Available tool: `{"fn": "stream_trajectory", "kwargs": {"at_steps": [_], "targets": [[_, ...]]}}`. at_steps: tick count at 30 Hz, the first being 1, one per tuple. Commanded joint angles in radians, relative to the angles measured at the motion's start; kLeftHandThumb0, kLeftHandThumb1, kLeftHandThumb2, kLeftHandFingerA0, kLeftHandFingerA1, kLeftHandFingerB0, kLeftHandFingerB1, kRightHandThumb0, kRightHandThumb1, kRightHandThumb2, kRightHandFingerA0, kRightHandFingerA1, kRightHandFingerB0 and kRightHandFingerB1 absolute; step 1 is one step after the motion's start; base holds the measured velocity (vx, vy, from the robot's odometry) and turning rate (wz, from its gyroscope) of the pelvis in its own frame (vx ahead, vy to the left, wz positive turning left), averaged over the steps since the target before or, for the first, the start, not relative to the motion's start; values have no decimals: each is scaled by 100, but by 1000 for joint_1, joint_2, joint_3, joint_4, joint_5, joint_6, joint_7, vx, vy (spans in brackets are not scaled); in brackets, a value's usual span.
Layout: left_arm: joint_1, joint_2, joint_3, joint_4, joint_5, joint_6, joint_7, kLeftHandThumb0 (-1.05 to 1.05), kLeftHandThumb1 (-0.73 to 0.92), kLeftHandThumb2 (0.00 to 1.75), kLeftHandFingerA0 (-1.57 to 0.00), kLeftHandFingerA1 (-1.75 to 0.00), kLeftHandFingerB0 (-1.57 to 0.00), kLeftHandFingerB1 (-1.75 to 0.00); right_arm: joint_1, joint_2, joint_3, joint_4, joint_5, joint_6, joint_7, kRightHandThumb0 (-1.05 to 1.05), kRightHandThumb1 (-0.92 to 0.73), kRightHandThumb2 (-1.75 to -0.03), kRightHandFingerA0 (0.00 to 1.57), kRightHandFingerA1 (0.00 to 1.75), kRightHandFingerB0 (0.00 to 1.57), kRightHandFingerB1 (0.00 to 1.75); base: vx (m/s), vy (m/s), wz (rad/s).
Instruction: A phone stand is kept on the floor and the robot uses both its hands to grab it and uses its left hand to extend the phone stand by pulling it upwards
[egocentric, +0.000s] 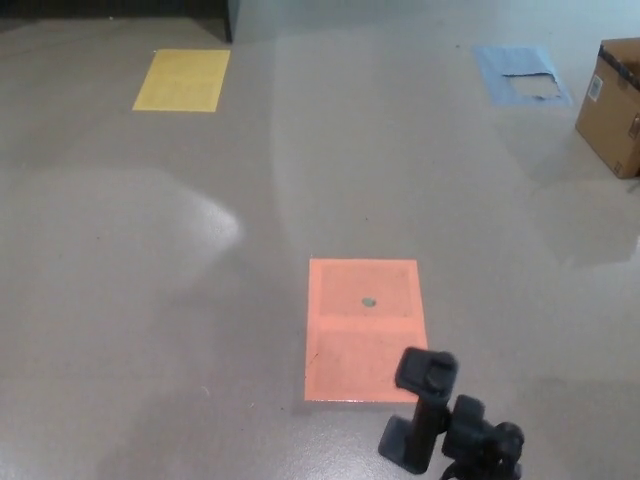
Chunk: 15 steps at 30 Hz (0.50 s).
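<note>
A black phone stand stands upright on the grey floor at the bottom of the head view, just below and right of an orange floor patch. Its clamp head is at the top, with a knob and joint to the right of its post. Its foot is cut off by the picture's bottom edge. Neither of my hands shows anywhere in the view.
A yellow patch lies at the far left and a blue patch at the far right. A cardboard box stands at the right edge. A small green dot marks the orange patch.
</note>
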Motion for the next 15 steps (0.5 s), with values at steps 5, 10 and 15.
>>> {"fn": "stream_trajectory", "kwargs": {"at_steps": [5,10,15], "targets": [[6,-2,50,150,179,-504,-209,-39,28,94,0,-49,0,-47,42,-104,-54,49,-46,-262,-39,-102,-58,-98,0,10,0,16,0,0,0],[-30,-50,50,151,204,-504,-154,-88,56,88,-11,-38,-14,-39,20,-110,-50,36,-59,-235,-43,-103,-59,-97,0,9,0,18,0,0,0],[-54,-84,58,151,222,-520,-126,-84,71,62,-17,-28,-20,-30,32,-90,-47,-23,-12,-203,-19,-105,-60,-98,0,9,0,18,0,0,0]]}}
